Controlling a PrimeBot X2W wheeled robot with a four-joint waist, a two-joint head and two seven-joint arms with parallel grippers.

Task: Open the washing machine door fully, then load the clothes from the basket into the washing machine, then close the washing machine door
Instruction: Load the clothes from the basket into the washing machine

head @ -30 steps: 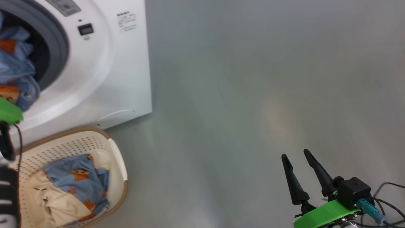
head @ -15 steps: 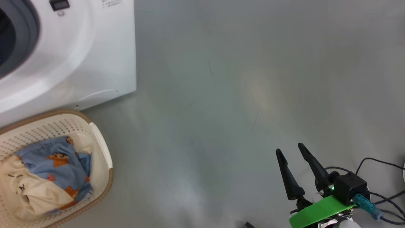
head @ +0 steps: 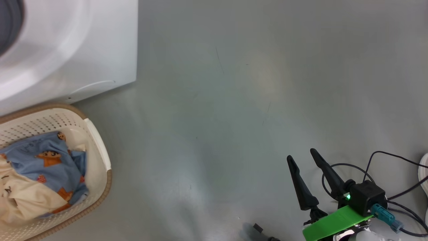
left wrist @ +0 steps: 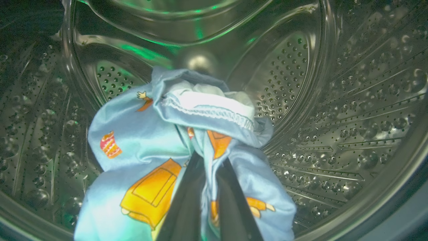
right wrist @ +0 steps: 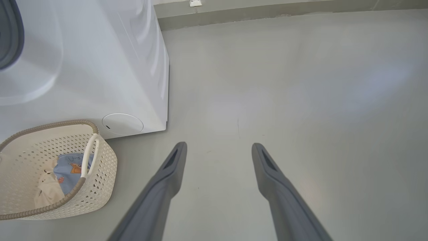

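Inside the steel drum (left wrist: pixel 334 100) of the washing machine (head: pixel 83 50), my left gripper (left wrist: pixel 210 161) is shut on a light-blue garment (left wrist: pixel 143 140) with orange prints, which hangs bunched around the fingers. The cream basket (head: pixel 98 157) stands on the floor just in front of the machine. It holds a blue printed garment (head: pixel 46 164) and a cream-white one (head: pixel 23 201). My right gripper (head: pixel 301 153) is open and empty over bare floor, far to the right of the basket. The right wrist view also has the basket (right wrist: pixel 103 160) and machine (right wrist: pixel 100 67). The washing machine door is out of view.
Grey floor (head: pixel 234 100) spreads wide to the right of the machine. Black cables (head: pixel 394 167) loop by my right wrist. A small dark object (head: pixel 257 229) lies at the bottom edge. A wall base (right wrist: pixel 267 13) runs behind the machine.
The head camera has swung, so machine and basket sit further left and up in its view, and the drum opening with my left arm has left it. The right gripper stays open.
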